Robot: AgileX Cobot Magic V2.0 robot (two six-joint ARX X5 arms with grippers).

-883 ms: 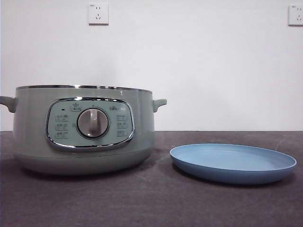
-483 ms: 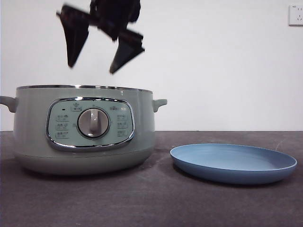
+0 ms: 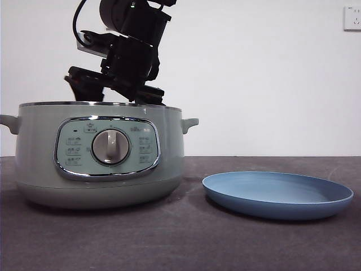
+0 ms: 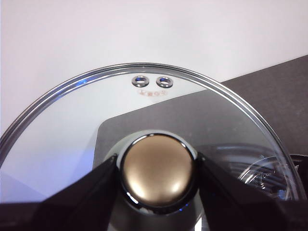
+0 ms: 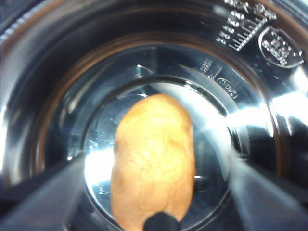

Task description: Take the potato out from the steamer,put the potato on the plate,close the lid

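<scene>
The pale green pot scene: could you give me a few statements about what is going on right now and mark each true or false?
1. The rounded orange-brown potato lies inside the pale sage-green steamer. True.
2. The shallow light blue plate already holds the potato. False: nothing lies on the plate.
3. The left gripper grips the knob of the round clear-glass lid. True.
4. The lid sits closed on the steamer. False: the left gripper holds it away from the pot.
5. The right gripper hangs over the plate. False: it reaches into the steamer, jaws open on either side of the potato.
</scene>
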